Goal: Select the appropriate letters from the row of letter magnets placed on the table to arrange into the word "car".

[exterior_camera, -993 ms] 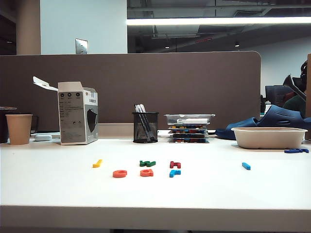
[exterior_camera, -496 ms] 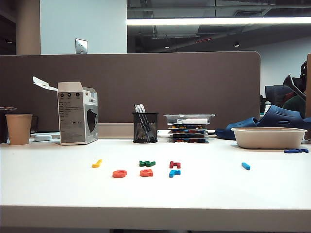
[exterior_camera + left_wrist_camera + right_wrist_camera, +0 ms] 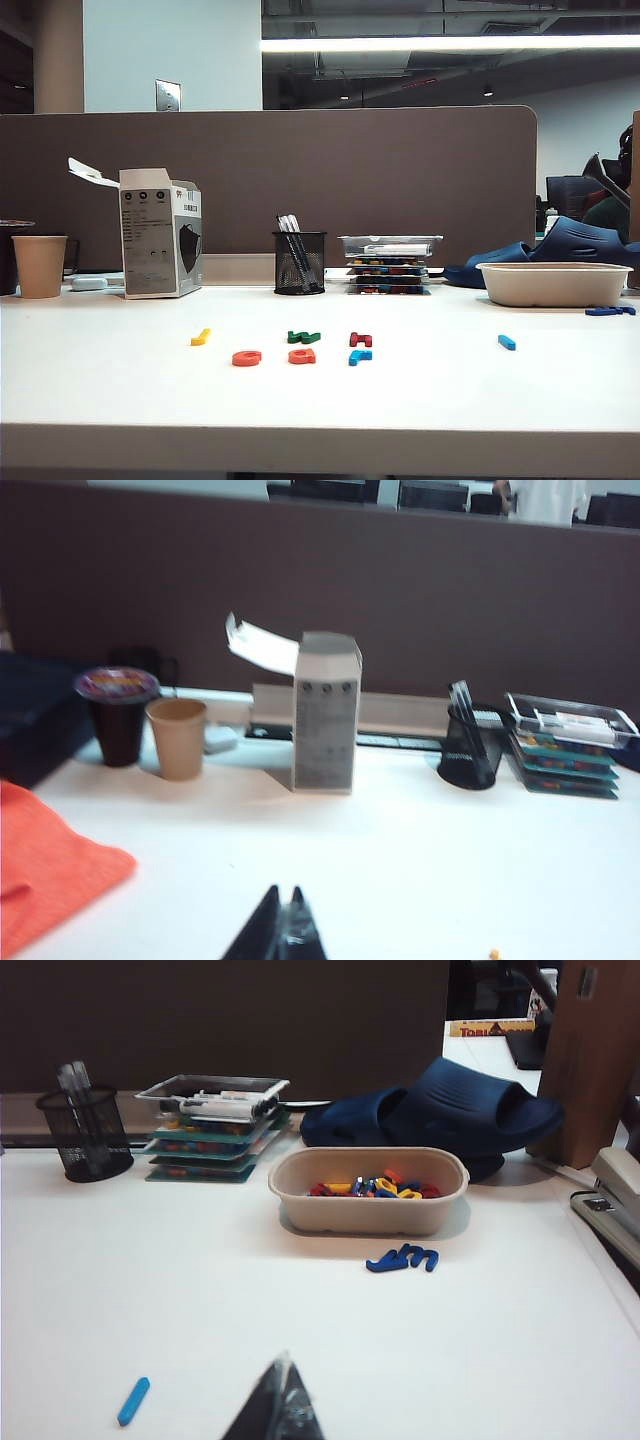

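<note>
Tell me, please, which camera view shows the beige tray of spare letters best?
The right wrist view: the beige tray sits central, its coloured letters visible inside. The exterior view shows only its side wall, at the right. The left wrist view misses it.

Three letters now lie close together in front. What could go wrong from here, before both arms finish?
1. The light-blue r sits almost against the dark-red letter; any later nudge could shift both.
2. The two orange-red letters look alike, so their order could be misjudged.
3. Both tools, left tool and right tool, are shut and well above the table; a low sweep could scatter letters.
</note>
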`<action>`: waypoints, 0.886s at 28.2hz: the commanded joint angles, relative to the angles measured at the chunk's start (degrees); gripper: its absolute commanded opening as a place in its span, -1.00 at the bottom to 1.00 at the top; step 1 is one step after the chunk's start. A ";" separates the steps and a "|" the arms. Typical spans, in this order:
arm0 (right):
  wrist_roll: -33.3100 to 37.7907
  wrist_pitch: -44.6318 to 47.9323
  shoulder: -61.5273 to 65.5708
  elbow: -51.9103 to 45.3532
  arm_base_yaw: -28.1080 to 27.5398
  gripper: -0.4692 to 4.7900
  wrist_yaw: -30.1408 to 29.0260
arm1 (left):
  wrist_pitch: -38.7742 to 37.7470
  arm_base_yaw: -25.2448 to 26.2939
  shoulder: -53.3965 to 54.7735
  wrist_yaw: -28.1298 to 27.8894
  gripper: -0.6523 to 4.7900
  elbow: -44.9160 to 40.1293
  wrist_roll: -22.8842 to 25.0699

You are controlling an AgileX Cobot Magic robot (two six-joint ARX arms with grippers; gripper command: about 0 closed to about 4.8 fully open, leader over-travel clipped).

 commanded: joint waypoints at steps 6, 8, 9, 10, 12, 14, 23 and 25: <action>-1.75 8.66 -0.50 -6.21 0.00 -0.85 0.98 | 13.35 0.02 -0.22 -2.36 -0.78 -11.89 -1.73; -3.54 8.85 -0.44 -6.21 0.00 -0.85 1.36 | 18.40 0.02 -0.22 -2.38 -0.78 -16.13 -1.75; -3.98 8.87 -0.44 -6.21 -0.02 -0.85 1.60 | 19.08 0.02 -0.22 -2.36 -0.78 -16.85 -1.73; -4.02 8.81 -0.44 -6.21 0.00 -0.85 2.29 | 19.61 0.02 -0.22 -2.38 -0.78 -17.64 -1.73; -4.02 8.57 -0.42 -6.21 -0.02 -0.85 2.67 | 20.61 0.02 -0.22 -2.38 -0.78 -18.86 -1.73; -4.00 8.37 -0.42 -6.21 -0.02 -0.85 2.64 | 21.55 0.02 -0.22 -2.38 -0.78 -20.15 -1.53; -3.96 5.22 -0.44 -6.21 -0.02 -0.84 2.38 | 22.75 0.02 -0.24 -4.04 -0.78 -23.63 -1.66; -3.98 4.61 -0.44 -6.21 -0.02 -0.84 2.40 | 22.58 0.02 -0.24 -4.02 -0.78 -23.63 -1.75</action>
